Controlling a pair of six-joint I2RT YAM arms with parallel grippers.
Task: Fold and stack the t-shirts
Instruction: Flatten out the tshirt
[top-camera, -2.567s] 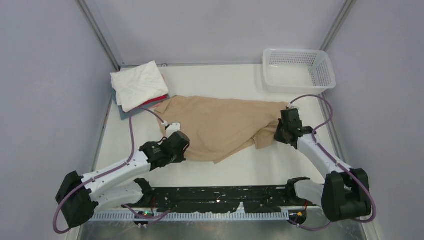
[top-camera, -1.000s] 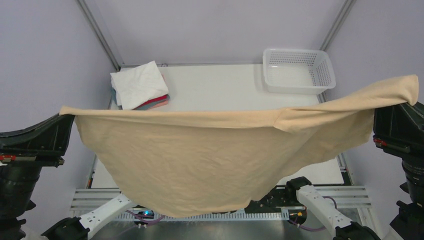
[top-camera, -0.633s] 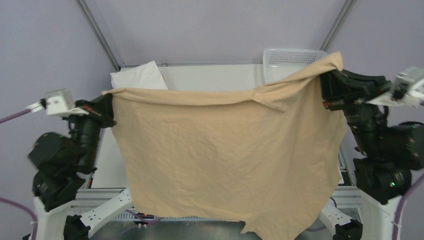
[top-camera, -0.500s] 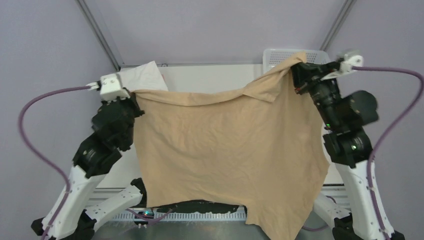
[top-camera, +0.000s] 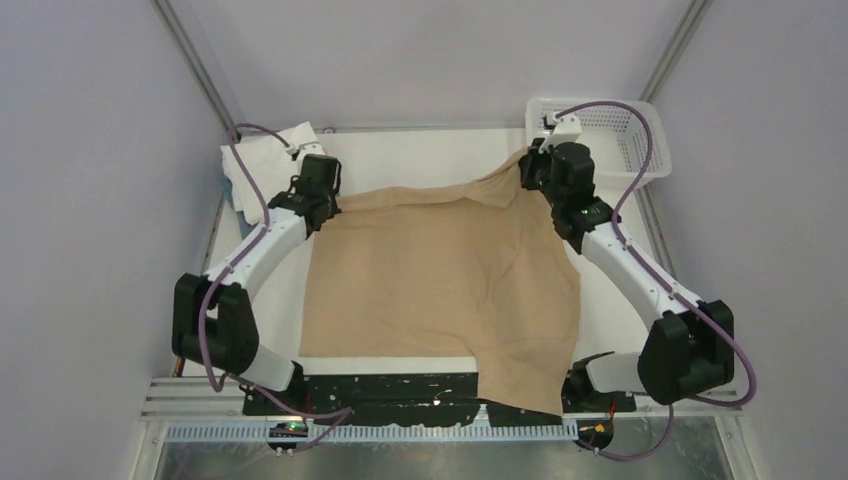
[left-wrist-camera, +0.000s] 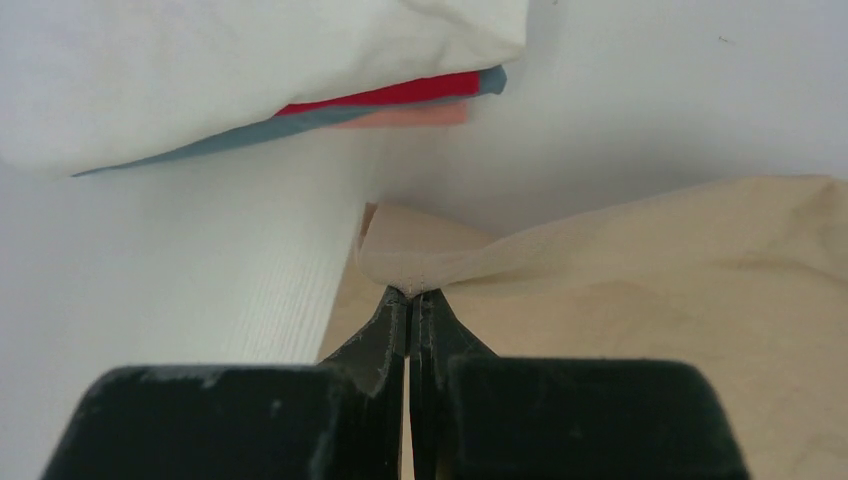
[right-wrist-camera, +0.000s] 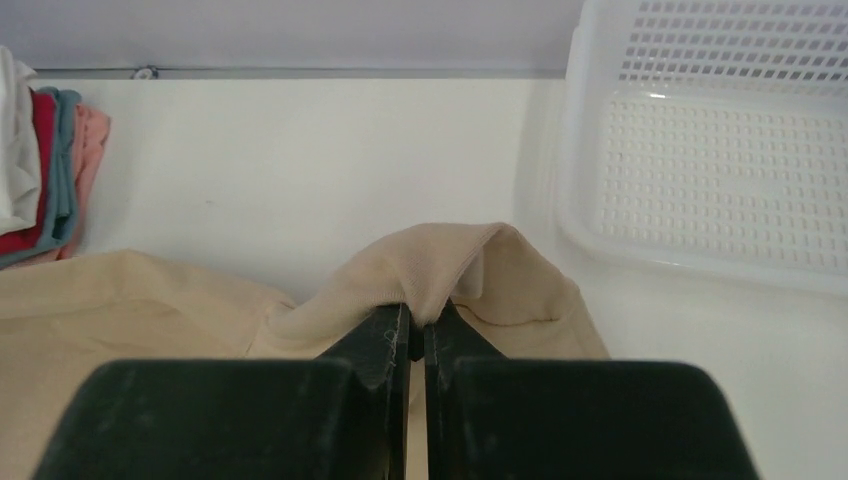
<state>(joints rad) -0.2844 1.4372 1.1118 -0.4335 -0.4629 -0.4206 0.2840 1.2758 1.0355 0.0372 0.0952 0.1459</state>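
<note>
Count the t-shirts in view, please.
5: tan shirt spread mid-table, pinched by left gripper and right gripper; white shirt, red shirt, grey-blue shirt, pink shirt stacked far-left. Others may hide beneath.

Basket (top-camera: 645, 150) (right-wrist-camera: 720, 170): white plastic mesh, upright, at the far right corner of the table.
Table (top-camera: 420, 160) (left-wrist-camera: 650, 110) (right-wrist-camera: 300, 160): white, matte, flat.
Back wall (top-camera: 420, 60): plain pale lilac-grey, matching the side walls.
Frame struts (top-camera: 197, 65): grey metal bars, one slanting up from each far corner.
Black plate (top-camera: 400, 385): along the near table edge, with cut-outs.
Slotted strip (top-camera: 430, 431): white, comb-like, just in front of the black plate.
Metal sheet (top-camera: 430, 462): brushed grey, nearest the camera.
</note>
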